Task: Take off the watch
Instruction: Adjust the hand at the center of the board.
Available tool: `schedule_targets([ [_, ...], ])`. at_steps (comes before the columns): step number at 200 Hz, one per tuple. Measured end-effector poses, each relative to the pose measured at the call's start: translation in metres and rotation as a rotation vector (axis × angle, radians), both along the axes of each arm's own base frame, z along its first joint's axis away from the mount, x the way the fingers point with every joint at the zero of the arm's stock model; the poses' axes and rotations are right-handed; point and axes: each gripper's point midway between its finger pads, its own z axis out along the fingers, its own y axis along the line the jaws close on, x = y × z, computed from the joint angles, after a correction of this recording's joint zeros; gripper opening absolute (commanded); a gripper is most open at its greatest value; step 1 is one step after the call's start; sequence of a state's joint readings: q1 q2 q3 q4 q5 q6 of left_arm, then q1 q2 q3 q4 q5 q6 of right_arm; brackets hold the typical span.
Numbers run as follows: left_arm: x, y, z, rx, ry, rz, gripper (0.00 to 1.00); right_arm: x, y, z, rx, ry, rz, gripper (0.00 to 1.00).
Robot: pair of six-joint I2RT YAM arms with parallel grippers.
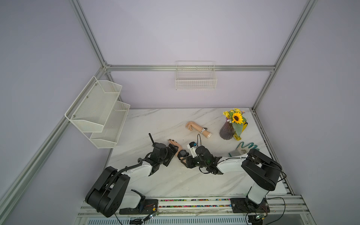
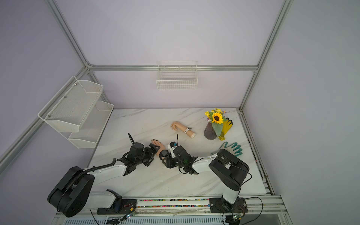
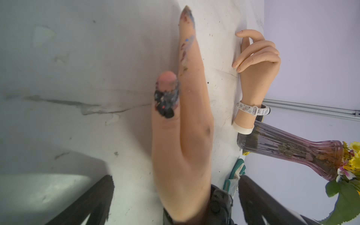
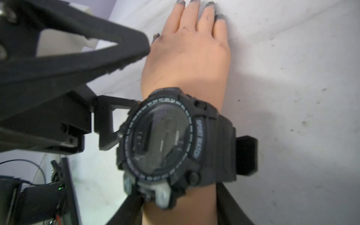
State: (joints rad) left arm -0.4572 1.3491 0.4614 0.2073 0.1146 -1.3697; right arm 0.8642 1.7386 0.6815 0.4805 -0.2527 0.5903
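Note:
A black sports watch [image 1: 182, 153] [image 2: 164, 153] [image 4: 161, 140] is strapped round the wrist of a mannequin hand [image 1: 174, 145] [image 2: 158, 144] [image 3: 185, 136] with dark-painted nails, lying flat on the marble table. My right gripper [image 1: 185, 158] [image 4: 178, 198] is shut on the mannequin forearm just behind the watch, one finger on each side. My left gripper [image 1: 173, 154] [image 3: 177, 181] stands open, straddling the palm with a gap on either side. The strap's buckle is hidden.
A second mannequin hand [image 1: 197, 129] with a white watch lies farther back. A purple vase [image 1: 227, 131] of sunflowers, a yellow glove [image 1: 243, 126] and a green glove [image 1: 248, 146] are at the right. A wire basket [image 1: 195, 81] and a mesh shelf [image 1: 97, 111] hang on the walls.

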Motion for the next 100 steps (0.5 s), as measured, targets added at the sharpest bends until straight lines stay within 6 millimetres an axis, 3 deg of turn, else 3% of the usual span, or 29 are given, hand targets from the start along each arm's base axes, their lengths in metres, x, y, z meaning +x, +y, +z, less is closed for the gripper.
schedule_targets([
  [34, 0.002, 0.007, -0.002, -0.002, 0.001, 0.035, 0.48, -0.013, 0.010, 0.006, 0.073, 0.013, 0.081, 0.31],
  [63, -0.001, 0.012, -0.008, 0.014, 0.020, 0.056, 0.29, -0.014, 0.015, 0.004, 0.097, 0.025, 0.096, 0.61],
  [83, 0.000, 0.015, -0.006, 0.025, 0.010, 0.069, 0.18, -0.012, 0.015, 0.009, 0.112, -0.004, 0.086, 0.75],
  [100, -0.002, 0.021, -0.008, 0.057, 0.018, 0.083, 0.12, -0.009, 0.010, 0.026, 0.135, -0.062, 0.054, 0.83],
])
